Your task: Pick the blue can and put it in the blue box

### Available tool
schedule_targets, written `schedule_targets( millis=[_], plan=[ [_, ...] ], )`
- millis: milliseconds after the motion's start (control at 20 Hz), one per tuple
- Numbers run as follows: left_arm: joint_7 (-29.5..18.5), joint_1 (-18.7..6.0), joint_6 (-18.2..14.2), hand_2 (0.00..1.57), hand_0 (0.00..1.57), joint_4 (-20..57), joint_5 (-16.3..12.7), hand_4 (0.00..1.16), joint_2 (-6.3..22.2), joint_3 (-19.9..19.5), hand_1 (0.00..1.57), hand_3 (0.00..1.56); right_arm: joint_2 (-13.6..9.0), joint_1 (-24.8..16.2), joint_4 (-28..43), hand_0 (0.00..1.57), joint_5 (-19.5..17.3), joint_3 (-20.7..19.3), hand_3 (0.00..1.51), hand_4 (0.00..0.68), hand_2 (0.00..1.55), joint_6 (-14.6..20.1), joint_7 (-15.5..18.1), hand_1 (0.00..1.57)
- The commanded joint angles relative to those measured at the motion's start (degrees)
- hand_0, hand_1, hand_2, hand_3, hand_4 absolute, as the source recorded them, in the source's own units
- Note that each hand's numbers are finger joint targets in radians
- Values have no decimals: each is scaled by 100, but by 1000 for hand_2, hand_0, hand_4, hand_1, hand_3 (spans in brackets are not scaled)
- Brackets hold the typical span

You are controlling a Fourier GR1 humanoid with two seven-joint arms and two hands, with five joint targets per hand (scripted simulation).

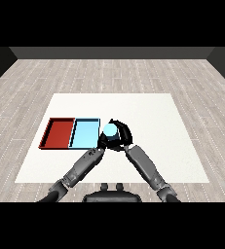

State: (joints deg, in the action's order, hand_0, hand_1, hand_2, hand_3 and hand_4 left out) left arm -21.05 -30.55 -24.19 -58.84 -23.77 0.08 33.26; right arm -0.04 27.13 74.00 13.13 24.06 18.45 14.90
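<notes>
The blue can [109, 130] shows as a light blue round top just right of the light blue tray [84, 132]. My right hand [122, 136] is curled round it, fingers wrapping its far and right sides. My left hand [102, 141] sits close against the can's left side, next to the blue tray's right edge; whether its fingers are bent is hidden. The can's lower body is covered by both hands.
The red tray [58, 132] lies directly left of the blue tray on the white table [153, 121]. Both forearms come in from the lower corners and meet near the table's middle front.
</notes>
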Motion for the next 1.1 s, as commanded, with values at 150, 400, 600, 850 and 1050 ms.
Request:
schedule_targets(
  millis=[150,400,600,850,1050],
  plan=[
    [-165,-113,-396,0,0,31,-361,0,-7,468,0,0,4,-101,-240,1461,-87,341,1370,535,1461,81,302,1461],
    [98,-219,2,0,0,64,88,0,-2,24,0,0,0,390,-211,1441,109,333,1352,487,1448,180,-122,1441],
    [248,-144,-963,0,0,22,-19,465,-1,541,0,0,-41,181,-24,1444,-47,223,1358,504,1443,43,-33,1444],
    [-196,-457,-1114,1571,1571,651,-712,1149,-1,408,1571,1486,-2,320,-249,1424,217,149,1375,513,1459,49,207,1424],
    [496,-500,-1153,1555,1571,252,-359,1129,160,284,1571,1458,-2,127,240,1417,151,468,1370,527,1455,222,-154,1417]
  ],
)
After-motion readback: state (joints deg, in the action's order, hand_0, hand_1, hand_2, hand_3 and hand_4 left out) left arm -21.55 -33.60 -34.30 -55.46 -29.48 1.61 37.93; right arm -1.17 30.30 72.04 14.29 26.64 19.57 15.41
